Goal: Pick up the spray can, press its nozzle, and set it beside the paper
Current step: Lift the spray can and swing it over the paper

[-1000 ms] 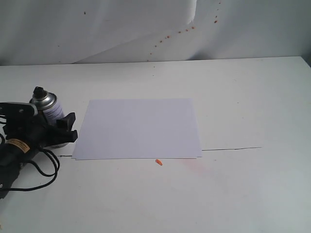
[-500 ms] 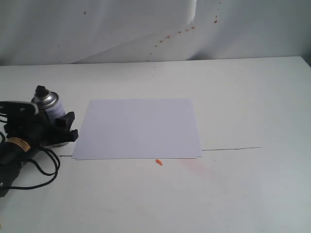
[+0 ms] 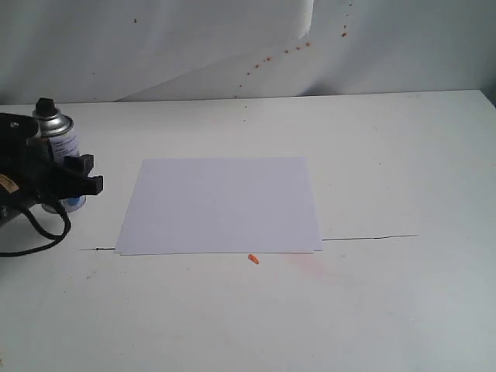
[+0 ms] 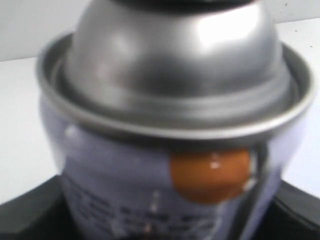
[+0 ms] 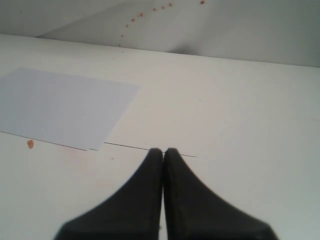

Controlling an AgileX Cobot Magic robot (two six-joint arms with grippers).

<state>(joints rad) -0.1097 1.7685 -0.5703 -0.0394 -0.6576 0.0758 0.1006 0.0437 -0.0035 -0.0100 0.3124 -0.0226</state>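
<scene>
Since a second ago, we record that the left gripper and the spray can clamped in it have shifted toward the left edge of the exterior view and higher in it, further from the paper. We find its black fingers closed on either side of the can's printed body, below the shiny domed shoulder that fills the left wrist view. The can stands upright in the grip, with the black nozzle at its top and a blue dot showing low on the label under the near finger. We cannot tell whether its base touches the table. The left arm reaches in low from the left border, wrist roughly level, with a black cable looping beneath it. The can sits to the left of the paper and apart from it. The sheet lies flat mid-table, an orange speck just off its near edge. The right gripper is outside the exterior view. Its own camera shows the two fingers pressed together, holding nothing, above bare table with the paper off to one side.
</scene>
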